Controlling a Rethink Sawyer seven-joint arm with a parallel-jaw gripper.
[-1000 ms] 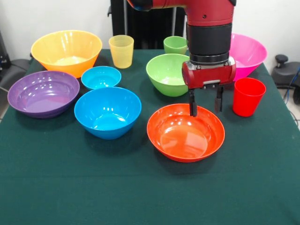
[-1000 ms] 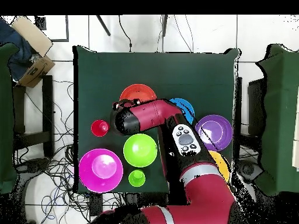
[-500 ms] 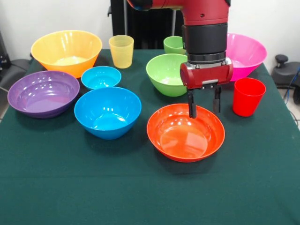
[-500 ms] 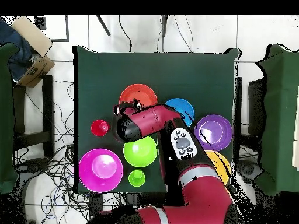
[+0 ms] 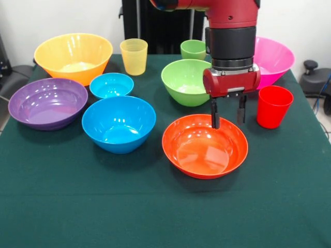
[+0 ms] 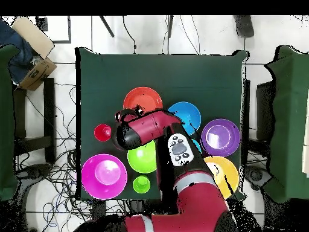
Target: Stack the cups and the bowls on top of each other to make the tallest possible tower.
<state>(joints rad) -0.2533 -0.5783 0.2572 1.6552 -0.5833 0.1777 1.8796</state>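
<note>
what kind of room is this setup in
Probably a robotics lab or test room rather than a home. A red robot arm works at a table under a green cloth set out with plastic bowls, loose cables trail over the tiled floor, and similar green-covered tables stand at both sides.

there are seven bowls on the table: one yellow-orange bowl (image 5: 73, 56), one pink bowl (image 5: 273, 59), one purple bowl (image 5: 47, 102), one red-orange bowl (image 5: 205, 146), one green bowl (image 5: 184, 81), one big blue bowl (image 5: 119, 123) and one small blue bowl (image 5: 111, 85). there are three cups: one red cup (image 5: 273, 106), one yellow cup (image 5: 134, 56) and one light green cup (image 5: 193, 49).
</note>
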